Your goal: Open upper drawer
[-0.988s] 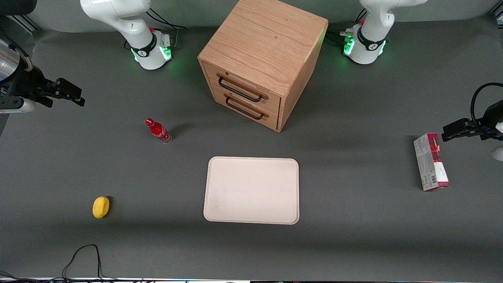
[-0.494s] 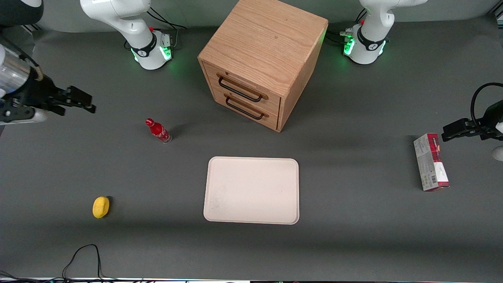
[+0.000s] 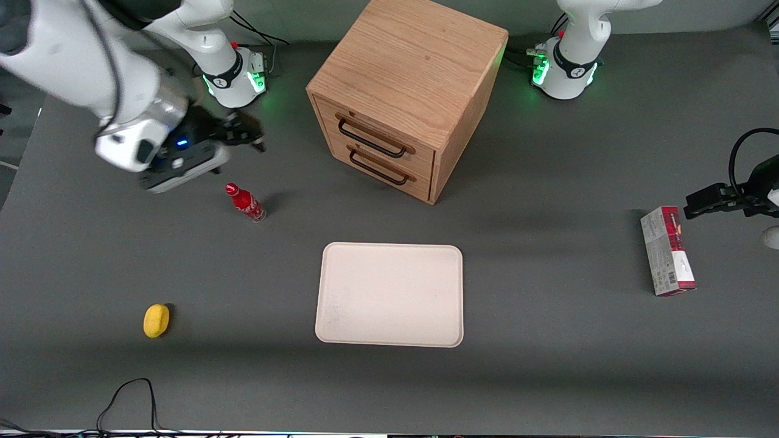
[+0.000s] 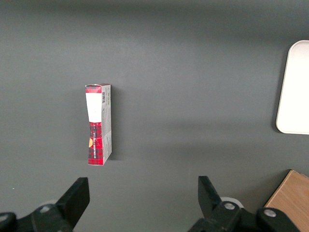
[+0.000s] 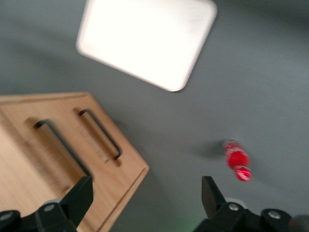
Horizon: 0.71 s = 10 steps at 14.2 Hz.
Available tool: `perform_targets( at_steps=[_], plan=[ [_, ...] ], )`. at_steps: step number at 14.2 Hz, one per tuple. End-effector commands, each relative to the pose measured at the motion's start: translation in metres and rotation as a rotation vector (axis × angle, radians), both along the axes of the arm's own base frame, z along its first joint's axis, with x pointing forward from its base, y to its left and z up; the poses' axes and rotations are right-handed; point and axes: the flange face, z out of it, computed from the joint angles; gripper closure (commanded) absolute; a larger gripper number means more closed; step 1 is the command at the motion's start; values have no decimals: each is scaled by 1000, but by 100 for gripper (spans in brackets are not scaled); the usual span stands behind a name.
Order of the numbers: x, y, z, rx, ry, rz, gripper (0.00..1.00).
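— What's the table carrying on my feed?

— Dark grey mat all over. The wooden cabinet stands on it, with the upper drawer shut flush in its front. I see the gripper held above the mat, beside the cabinet toward the working arm's end, fingers spread apart.

— And lying on the surface?

— A red bottle stands upright, nearer the front camera than the gripper. A cream tray lies flat in front of the cabinet, well apart from it. A yellow lemon sits toward the working arm's end. A red and grey carton lies flat toward the parked arm's end. A black cable loops at the table's near edge.
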Motion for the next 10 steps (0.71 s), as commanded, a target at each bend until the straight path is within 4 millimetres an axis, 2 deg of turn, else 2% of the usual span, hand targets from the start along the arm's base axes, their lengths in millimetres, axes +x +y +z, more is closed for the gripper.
perform_targets(
  at_steps=[1,3,5,7,10],
  plan=[
    [-17,50,-6,103,37,238,0],
    [-16,72,-27,273,144,296,0],
    [-25,98,-44,332,180,400,0],
    [-29,108,-60,322,195,447,0],
    [-40,117,-101,272,186,516,0]
  ],
)
